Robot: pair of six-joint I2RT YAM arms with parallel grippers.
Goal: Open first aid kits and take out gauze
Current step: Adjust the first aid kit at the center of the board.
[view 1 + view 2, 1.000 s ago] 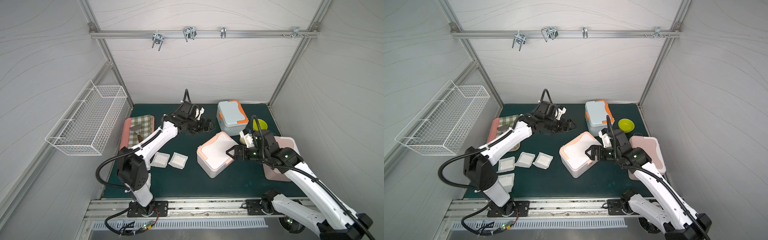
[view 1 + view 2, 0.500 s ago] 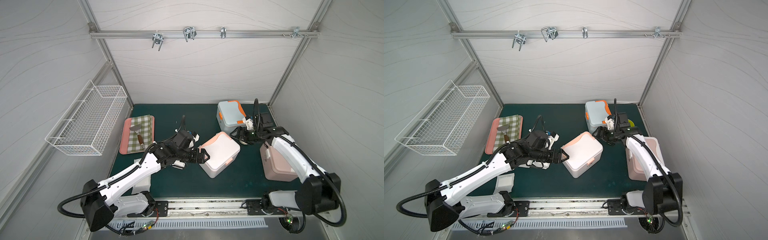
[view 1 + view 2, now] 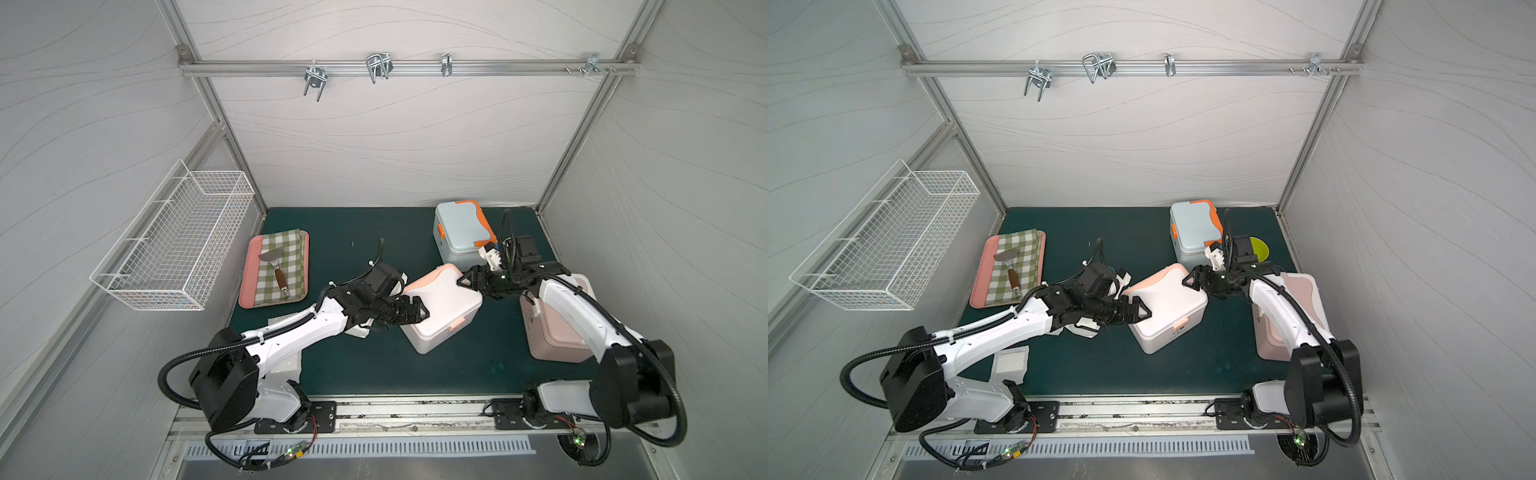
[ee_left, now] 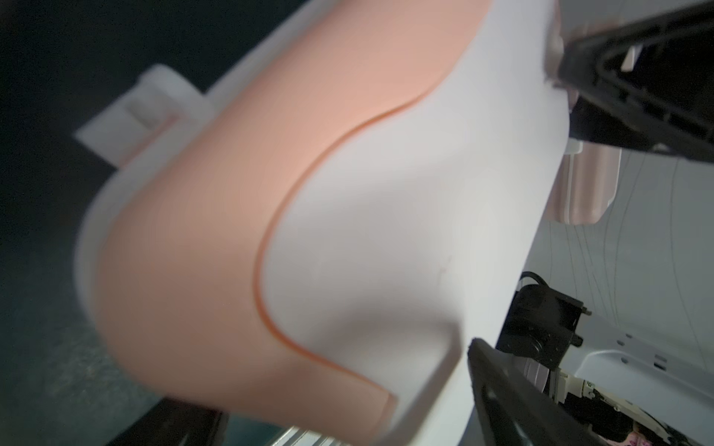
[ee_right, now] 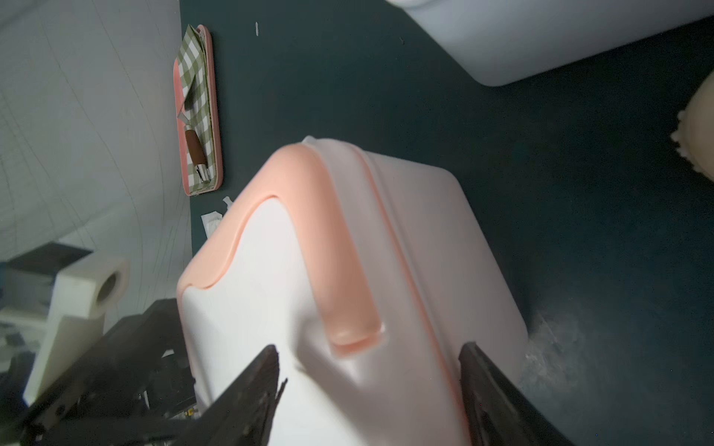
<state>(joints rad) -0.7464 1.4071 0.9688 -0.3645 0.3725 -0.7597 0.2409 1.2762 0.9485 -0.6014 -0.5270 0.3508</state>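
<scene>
Both top views: peach-trimmed kit [image 3: 444,318] between left tool [image 3: 417,310], right tool [image 3: 470,286]

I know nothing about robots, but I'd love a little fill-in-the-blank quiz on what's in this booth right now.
The left end effector and the right end effector are both at the ___ box with peach trim.
The light blue box at the back has ___ trim.
The checked cloth lies on a ___ tray.
Counting the pale pink box, there are ___ boxes.
Missing words: white; orange; pink; three.
</scene>
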